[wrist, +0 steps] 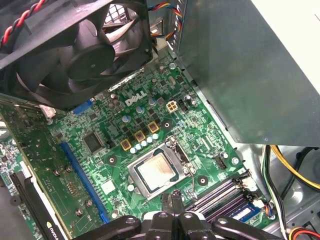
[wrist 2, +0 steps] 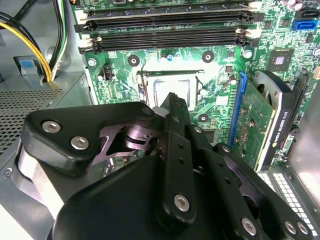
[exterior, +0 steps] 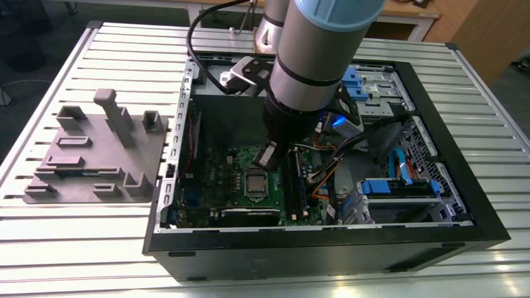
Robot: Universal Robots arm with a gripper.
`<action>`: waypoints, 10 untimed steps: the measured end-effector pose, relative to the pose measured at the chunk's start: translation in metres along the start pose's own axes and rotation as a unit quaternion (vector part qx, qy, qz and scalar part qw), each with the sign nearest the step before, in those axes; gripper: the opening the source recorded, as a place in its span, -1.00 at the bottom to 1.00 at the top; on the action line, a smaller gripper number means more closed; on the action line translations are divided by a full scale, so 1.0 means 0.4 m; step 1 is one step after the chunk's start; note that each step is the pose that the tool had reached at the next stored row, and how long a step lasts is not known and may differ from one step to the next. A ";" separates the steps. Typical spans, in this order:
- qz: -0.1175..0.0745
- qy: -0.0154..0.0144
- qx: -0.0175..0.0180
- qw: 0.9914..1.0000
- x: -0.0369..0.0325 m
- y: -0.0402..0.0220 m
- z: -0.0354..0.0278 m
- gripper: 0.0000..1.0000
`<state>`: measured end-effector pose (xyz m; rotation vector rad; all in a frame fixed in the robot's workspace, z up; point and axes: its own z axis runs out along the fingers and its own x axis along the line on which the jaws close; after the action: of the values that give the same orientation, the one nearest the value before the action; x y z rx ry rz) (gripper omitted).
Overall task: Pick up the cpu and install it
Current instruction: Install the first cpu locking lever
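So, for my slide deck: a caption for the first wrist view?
Gripper poised over the cpu seated in its motherboard socket.

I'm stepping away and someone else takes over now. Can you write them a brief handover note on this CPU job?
Gripper: inside the computer case, just above the motherboard, fingers together, nothing visibly held.
The cpu: lying flat in its socket frame, silver top showing; also seen in the exterior view.
Done: chip appears placed in the socket.
Left: whether the socket is latched can't be told; check before moving on.
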<state>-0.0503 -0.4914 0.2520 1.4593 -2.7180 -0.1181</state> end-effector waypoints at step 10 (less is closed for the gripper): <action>0.000 0.000 0.000 1.000 0.000 0.001 -0.011 -0.80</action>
<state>-0.0505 -0.4914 0.2565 1.4595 -2.7182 -0.1188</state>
